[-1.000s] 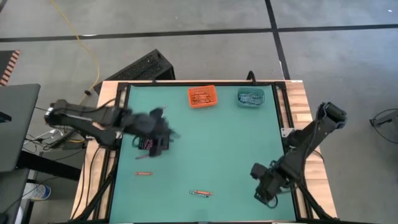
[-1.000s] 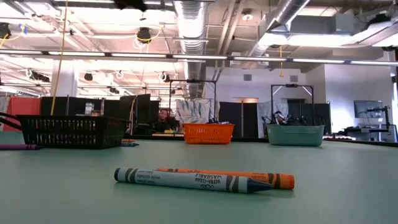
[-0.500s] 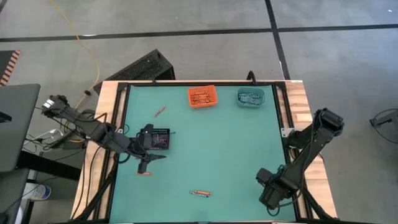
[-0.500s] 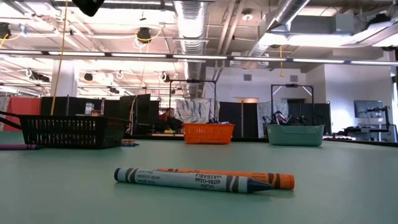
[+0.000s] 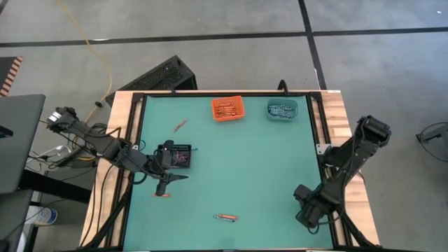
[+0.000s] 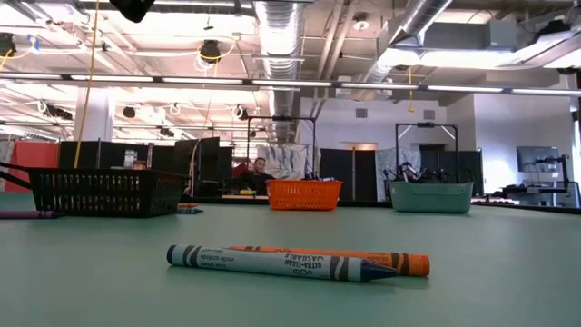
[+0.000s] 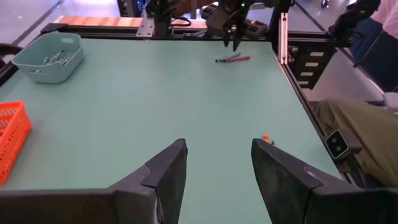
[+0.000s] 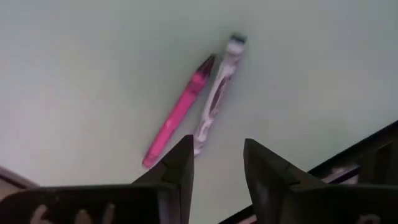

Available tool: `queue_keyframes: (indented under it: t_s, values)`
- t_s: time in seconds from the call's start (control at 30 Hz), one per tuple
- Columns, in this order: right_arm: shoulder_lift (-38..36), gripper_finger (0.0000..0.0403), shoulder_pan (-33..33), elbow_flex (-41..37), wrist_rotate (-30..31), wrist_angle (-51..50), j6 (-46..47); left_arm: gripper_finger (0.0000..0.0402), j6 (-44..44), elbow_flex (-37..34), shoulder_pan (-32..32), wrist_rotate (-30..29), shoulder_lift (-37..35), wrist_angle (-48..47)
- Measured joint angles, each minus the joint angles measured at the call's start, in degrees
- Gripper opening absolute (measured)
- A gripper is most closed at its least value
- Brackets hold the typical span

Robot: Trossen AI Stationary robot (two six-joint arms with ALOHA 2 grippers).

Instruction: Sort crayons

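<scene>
- Right gripper (image 8: 214, 171) hangs with fingers spread, empty, above a pink crayon (image 8: 179, 112) beside a teal-blue crayon (image 8: 217, 93)
- Left gripper (image 7: 217, 171) part open, empty, beside the black bin (image 5: 176, 155)

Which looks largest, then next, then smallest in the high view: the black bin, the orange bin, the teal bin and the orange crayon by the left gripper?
1. Orange bin and teal bin: too alike to rank.
2. Black bin: seems slightly smaller, but the left arm partly hides it.
3. Orange crayon: clearly smallest.
</scene>
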Motion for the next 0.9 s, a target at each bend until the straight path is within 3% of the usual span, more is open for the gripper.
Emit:
queue_keyframes:
  t_s: [0.57, 0.9]
  values:
    - [7.6, 0.0111, 2.3, 0.2, 1.1, 4.5, 0.0, 0.0169, -0.4, 0.0, 0.0, -1.0, 0.0, -0.1]
    - [7.9, 0.0011, 2.3, 0.1, 2.4, 4.2, -0.2, 0.0169, -0.8, 0.0, 0.0, -1.1, 0.0, -0.4]
